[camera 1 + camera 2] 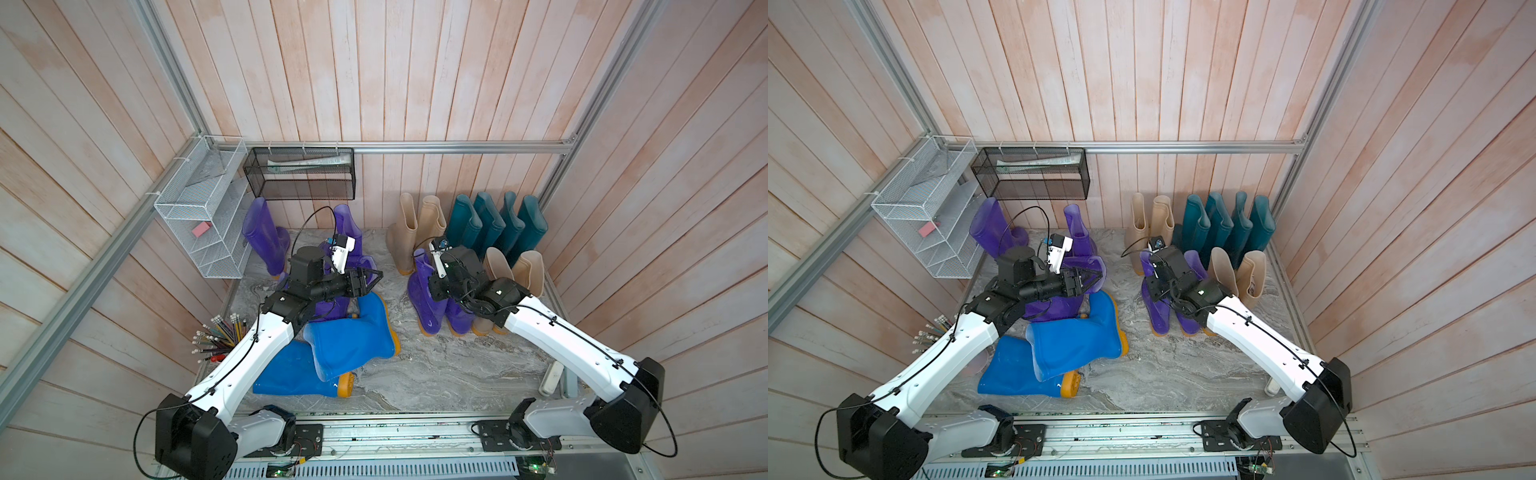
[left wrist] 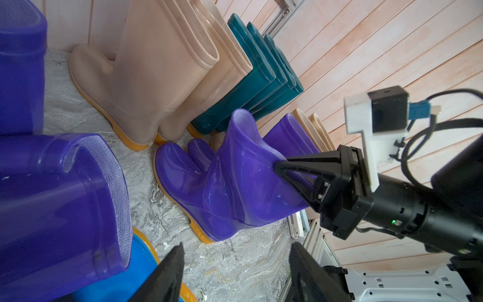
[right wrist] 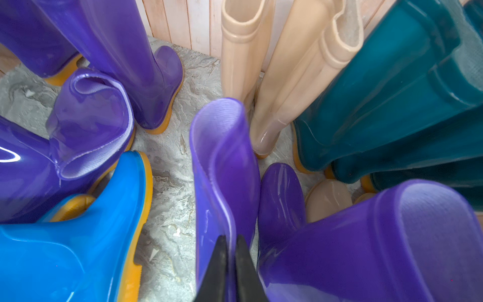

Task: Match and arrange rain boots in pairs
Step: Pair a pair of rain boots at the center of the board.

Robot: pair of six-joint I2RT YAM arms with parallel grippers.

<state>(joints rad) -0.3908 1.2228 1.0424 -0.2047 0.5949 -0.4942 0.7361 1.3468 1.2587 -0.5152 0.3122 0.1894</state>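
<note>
The left arm point(image 1: 249, 357) and the right arm point(image 1: 561, 336) are nearest in a top view, reaching from the near edge over the gray table point(image 1: 436, 374). Two blue boots point(image 1: 353, 336) lie on their sides at the near left, one across the other. The left tool point(image 1: 373, 284) hangs by their far end, fingers spread wide, holding nothing. Loose purple boots point(image 1: 262, 232) sit at the far left. Right of the middle, a purple pair point(image 1: 457, 318) stands side by side under the end of the right arm. Four teal boots point(image 1: 494, 226) stand in a row at the far right by the wall. Tan boots point(image 1: 405, 237) stand just left of that row, and more stand in front of it.

In the left wrist view the right tool point(image 2: 280, 162) pinches the top edge of the purple boot point(image 2: 230, 188), the left one of the pair, and the soft leg bends there. The boot stands on its orange sole. The left tool's fingers point(image 2: 167, 274) are apart with only table between them.

In the right wrist view the right tool's fingers point(image 3: 218, 261) sit close together with that boot's thin rim caught between them.
</note>
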